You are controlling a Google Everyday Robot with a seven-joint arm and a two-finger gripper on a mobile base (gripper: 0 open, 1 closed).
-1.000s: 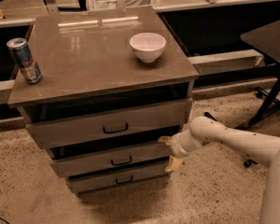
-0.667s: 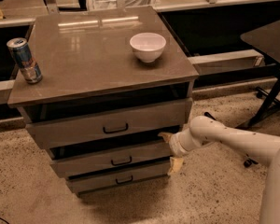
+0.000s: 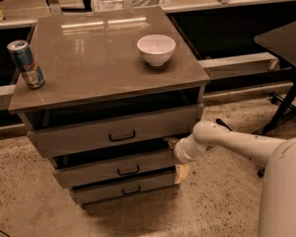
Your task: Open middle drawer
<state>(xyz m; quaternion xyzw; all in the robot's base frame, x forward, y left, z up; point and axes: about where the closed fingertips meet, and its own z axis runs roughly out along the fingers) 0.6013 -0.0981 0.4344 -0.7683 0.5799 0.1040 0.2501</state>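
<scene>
The middle drawer [image 3: 98,169] is a grey-brown panel with a small black bar handle [image 3: 128,170]. It sits between the taller top drawer [image 3: 89,132] and the slim bottom drawer [image 3: 108,191], and stands slightly out, with a dark gap above it. My gripper [image 3: 176,158], on a white arm coming from the right, is at the drawer's right end. It is open, with one tan finger [image 3: 170,142] above the panel's corner and the other [image 3: 181,174] below it. It is well right of the handle.
A white bowl [image 3: 156,49] and a blue drink can [image 3: 25,63] stand on the cabinet top [image 3: 98,68]. A dark table [image 3: 286,38] with black legs [image 3: 281,115] stands at the right. The floor is speckled.
My gripper has edged slightly left against the drawer's right end. The drawers, bowl and can have not moved.
</scene>
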